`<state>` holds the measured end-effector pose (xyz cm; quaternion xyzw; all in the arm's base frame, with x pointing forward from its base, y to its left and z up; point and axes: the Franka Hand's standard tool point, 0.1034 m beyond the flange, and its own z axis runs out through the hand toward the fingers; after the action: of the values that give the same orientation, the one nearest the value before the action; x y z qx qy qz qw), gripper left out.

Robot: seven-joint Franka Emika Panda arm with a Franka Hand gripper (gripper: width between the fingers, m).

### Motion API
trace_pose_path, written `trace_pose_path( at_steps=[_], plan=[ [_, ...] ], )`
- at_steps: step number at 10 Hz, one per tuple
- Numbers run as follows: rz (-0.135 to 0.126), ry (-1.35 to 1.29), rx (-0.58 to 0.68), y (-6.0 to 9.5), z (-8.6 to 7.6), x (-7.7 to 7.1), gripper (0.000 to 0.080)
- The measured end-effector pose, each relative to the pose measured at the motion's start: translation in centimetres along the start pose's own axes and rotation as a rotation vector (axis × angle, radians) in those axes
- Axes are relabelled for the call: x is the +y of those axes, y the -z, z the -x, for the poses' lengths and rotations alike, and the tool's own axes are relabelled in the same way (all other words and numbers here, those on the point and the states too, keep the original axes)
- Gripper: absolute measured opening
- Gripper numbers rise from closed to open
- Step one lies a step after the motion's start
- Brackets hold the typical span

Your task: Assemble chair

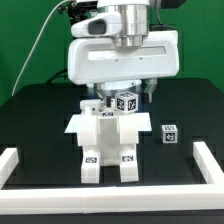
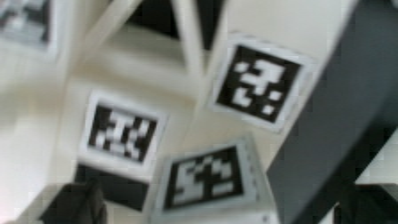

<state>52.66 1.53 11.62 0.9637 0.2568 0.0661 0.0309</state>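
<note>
The white rail edges the black bench at the exterior view's left and runs along the near edge. Mid-bench stands the chair, half built: a flat slab with two long bars side by side. Their long axis points straight at the near edge, and a tag sits low on each. At the chair's far end the robot arm hangs close above and the tool's fingers show on either side of a tagged block. The tool is open, and the wrist view is only blurred tags on white faces. Toward the exterior view's right a small cube lies apart from the chair, with bare bench between them.
</note>
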Motion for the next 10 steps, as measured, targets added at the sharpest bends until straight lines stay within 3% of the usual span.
trace_pose_path(
  at_steps=[1,3,4,5,10],
  plan=[
    [-0.006,-0.092,0.002,-0.11,0.02,-0.07,0.0648],
    [-0.007,-0.144,0.000,-0.20,0.09,-0.05,0.0377],
    [-0.008,-0.215,0.000,-0.22,0.10,-0.07,0.0377],
    [-0.009,-0.315,0.000,-0.24,0.09,-0.10,0.0275],
    [-0.003,-0.765,0.053,-0.19,-0.08,0.32,0.0276]
  ],
)
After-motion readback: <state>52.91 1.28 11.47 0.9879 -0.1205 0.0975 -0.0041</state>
